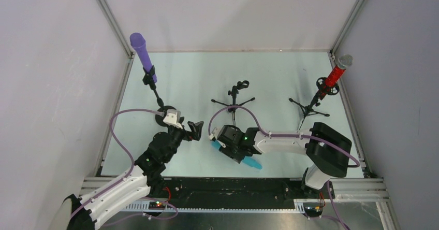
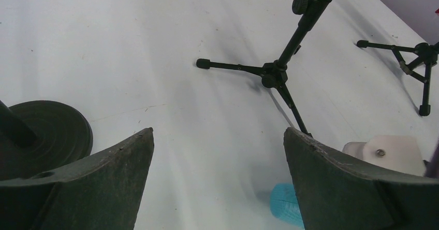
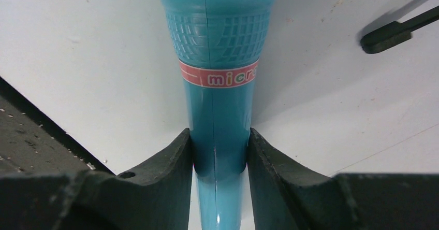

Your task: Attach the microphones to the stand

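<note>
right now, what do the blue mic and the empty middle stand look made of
Blue mic: glossy moulded plastic, judging by the seam line down its body and the embossed grid on its head. Middle stand: matte black, thin tubes with capped feet; probably metal, though plastic is possible.

purple microphone (image 1: 142, 54), red microphone (image 1: 334, 77): on stands (image 1: 309, 107) | teal microphone (image 1: 253, 163): under right claw (image 1: 234, 153)

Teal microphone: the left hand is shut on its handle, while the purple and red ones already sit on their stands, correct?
Wrong hand. The right wrist view shows the right hand shut on the teal microphone; the left hand is open and empty. The purple microphone and red microphone are indeed mounted.
</note>
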